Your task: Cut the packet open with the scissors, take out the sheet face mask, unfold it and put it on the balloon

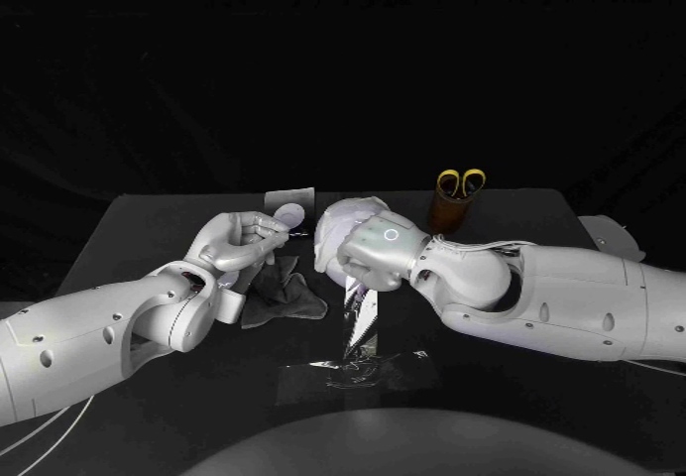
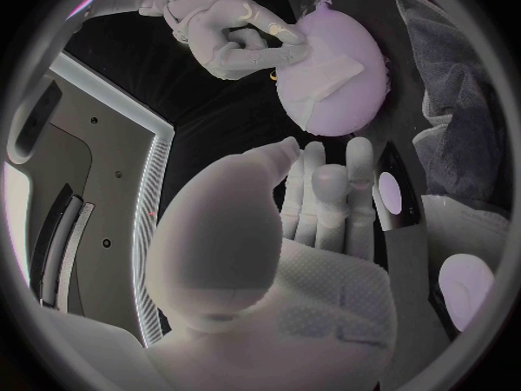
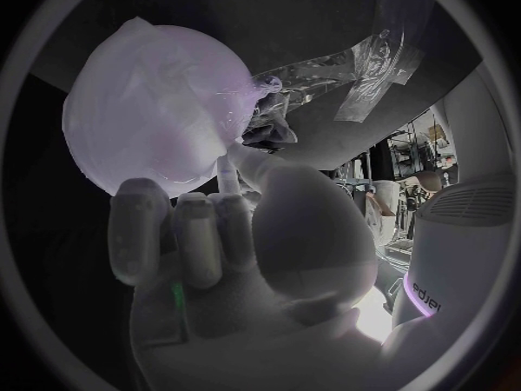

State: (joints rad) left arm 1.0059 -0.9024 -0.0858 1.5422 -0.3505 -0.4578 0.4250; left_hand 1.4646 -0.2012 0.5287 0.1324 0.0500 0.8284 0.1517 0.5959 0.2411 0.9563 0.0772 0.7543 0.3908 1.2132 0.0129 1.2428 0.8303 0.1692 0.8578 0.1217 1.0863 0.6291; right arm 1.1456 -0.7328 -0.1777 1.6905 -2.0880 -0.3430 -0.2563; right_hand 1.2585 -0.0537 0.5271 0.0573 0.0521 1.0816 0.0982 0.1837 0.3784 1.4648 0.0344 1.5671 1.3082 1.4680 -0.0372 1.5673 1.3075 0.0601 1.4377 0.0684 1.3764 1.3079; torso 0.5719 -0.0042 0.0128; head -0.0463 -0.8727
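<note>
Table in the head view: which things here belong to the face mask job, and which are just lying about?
Belong to the job:
balloon
sheet face mask, lying on the balloon
cut-open packet
yellow-handled scissors, standing in a brown cup

Just lying about:
crumpled grey cloth

Matte black rectangular table [image 1: 143,213] stands before a black draped fabric backdrop [image 1: 343,89]; surroundings are dark.

Pale balloon [image 2: 347,104] (mask [image 2: 326,71] on it), scissors [image 1: 460,181] upright
</note>
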